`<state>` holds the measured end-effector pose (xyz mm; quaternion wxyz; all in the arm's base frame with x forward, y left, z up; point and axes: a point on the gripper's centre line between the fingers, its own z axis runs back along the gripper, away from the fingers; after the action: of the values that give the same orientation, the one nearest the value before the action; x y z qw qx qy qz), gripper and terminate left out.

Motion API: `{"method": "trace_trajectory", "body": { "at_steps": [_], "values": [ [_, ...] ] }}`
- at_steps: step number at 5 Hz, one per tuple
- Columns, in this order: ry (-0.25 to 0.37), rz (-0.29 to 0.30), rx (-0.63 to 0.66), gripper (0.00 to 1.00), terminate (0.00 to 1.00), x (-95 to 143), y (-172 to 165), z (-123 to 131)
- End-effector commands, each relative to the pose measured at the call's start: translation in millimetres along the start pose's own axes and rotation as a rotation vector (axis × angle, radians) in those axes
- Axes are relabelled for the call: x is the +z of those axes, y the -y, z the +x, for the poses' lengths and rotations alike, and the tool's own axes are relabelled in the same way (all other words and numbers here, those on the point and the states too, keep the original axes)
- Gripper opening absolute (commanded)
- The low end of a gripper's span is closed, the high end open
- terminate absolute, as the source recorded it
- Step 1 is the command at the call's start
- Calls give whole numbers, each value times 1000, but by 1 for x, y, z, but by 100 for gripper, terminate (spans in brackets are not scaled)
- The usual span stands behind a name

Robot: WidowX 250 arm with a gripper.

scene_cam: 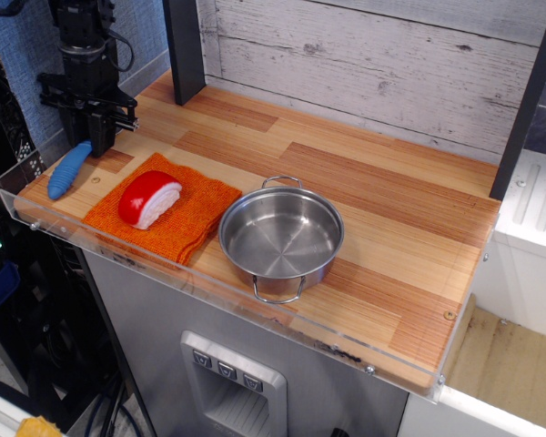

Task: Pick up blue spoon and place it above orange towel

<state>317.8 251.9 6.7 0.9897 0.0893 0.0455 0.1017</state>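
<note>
The blue spoon (67,171) lies at the far left of the wooden counter, close to the left edge, with its ribbed handle pointing to the front left. Its metal bowl is hidden behind my gripper (89,138). The gripper stands upright over the spoon's far end, its fingers drawn close together around it. The spoon still rests on the counter. The orange towel (198,211) lies flat to the right of the spoon, near the front edge.
A red-and-white sushi toy (148,198) sits on the towel's left half. A steel pot (280,238) stands right of the towel. A black post (184,50) rises behind the gripper. A clear acrylic lip (23,177) runs along the left and front edges.
</note>
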Motion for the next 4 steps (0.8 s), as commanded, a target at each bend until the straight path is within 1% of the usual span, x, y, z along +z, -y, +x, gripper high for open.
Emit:
{"method": "trace_trajectory", "body": {
  "at_steps": [1,2,3,4],
  "values": [
    [9,-81,73,0,0,18,-19,-7],
    [38,-116,98,0,0,40,-15,-7],
    [56,-122,66,0,0,69,-1,-10],
    [89,-104,34,0,0,90,11,-15]
  ]
}}
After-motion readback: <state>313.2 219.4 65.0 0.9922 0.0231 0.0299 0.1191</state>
